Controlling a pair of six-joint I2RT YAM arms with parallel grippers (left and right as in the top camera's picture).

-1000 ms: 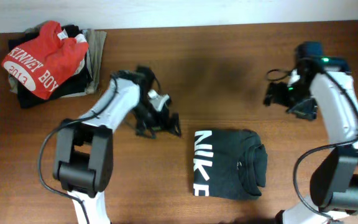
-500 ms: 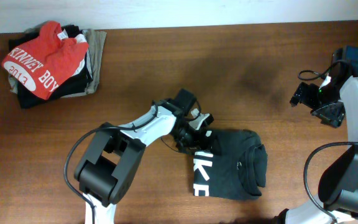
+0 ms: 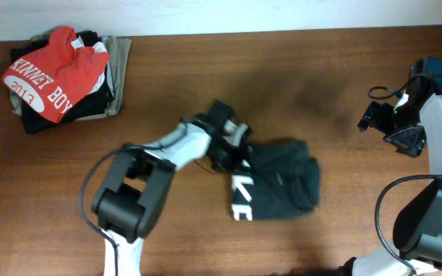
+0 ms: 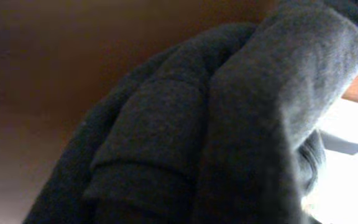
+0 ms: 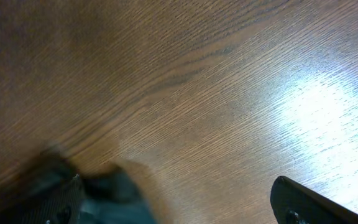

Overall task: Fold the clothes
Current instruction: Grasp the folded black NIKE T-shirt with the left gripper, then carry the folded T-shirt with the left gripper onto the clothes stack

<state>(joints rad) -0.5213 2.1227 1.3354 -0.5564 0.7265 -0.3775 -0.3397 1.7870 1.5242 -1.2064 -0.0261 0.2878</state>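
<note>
The clothes (image 3: 282, 180), a black T-shirt folded into a block with white lettering (image 3: 240, 195) on its left edge, lie at the table's centre. My left gripper (image 3: 232, 152) sits on the bundle's upper left corner, its fingers buried in the cloth. In the left wrist view dark folded cloth (image 4: 216, 124) fills over half the frame and hides the fingers; the grip looks shut on the cloth. My right gripper (image 3: 382, 126) hovers over bare wood at the far right, well away from the shirt. It is open (image 5: 182, 202), with nothing between its fingers.
At the back left corner sits a pile of garments with a red T-shirt (image 3: 52, 69) on top and a beige folded piece (image 3: 120, 65) at its right side. Bare brown wood (image 3: 305, 84) stretches between the folded shirt and the right arm.
My left gripper swung from the left onto the shirt's corner and closed in the cloth. The bundle has shifted up and to the left and looks more rumpled. The right arm moved right, then held.
</note>
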